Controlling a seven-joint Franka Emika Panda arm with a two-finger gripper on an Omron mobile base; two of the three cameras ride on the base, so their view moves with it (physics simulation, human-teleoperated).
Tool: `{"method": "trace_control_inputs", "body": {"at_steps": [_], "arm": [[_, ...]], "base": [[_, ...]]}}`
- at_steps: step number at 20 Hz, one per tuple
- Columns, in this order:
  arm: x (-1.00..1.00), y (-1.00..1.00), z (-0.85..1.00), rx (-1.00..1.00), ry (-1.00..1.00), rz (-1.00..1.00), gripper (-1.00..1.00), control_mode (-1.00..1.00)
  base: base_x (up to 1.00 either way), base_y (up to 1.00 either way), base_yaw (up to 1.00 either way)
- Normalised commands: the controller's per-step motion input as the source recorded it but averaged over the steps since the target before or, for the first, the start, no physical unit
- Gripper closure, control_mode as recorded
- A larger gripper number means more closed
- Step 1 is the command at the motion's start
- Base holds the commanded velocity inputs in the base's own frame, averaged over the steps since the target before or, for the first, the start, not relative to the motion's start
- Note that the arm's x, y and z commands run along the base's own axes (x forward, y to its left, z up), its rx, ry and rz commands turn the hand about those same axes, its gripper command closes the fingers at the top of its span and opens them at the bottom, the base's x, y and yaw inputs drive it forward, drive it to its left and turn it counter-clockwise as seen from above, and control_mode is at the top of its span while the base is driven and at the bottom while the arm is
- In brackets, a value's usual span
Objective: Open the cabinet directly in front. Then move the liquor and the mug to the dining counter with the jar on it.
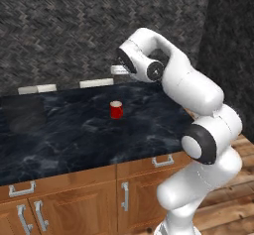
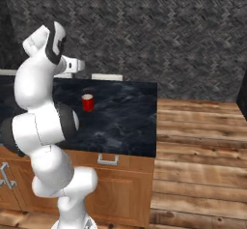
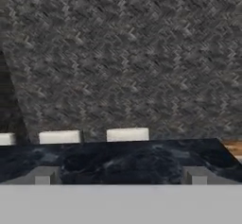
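Mug (image 1: 116,109): red, upright on the black marbled table (image 1: 74,135), alone mid-surface.
Fingers (image 3: 42,175): spread wide, gripping nothing, above the table.

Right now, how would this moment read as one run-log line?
mug: upright on dining counter | end effector: open, empty, raised above counter, facing wall | liquor: unseen

Soft, even rendered light; faint shadows, mild blur, no glare or edge distortion.
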Motion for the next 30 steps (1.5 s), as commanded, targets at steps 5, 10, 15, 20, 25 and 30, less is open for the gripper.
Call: {"method": "trace_control_inputs", "body": {"at_steps": [5,10,15,20,25,30], "arm": [[-1.0,0.0,1.0,0.0,-0.66,0.0,-1.0,-1.0],[-1.0,0.0,0.79,0.0,-0.62,-0.02,-1.0,-1.0],[-0.62,0.02,0.05,-0.01,-0.33,-0.02,-1.0,-1.0],[-0.15,0.02,0.0,-0.01,-0.12,0.0,-1.0,-1.0],[0.0,0.11,0.16,-0.01,0.0,0.0,-1.0,-1.0],[-0.36,0.7,0.97,-0.06,0.06,0.05,-1.0,-1.0]], "base": [[0.0,0.0,0.0],[0.0,0.0,0.0],[0.0,0.0,0.0],[0.0,0.0,0.0],[0.0,0.0,0.0],[0.0,0.0,0.0]]}}
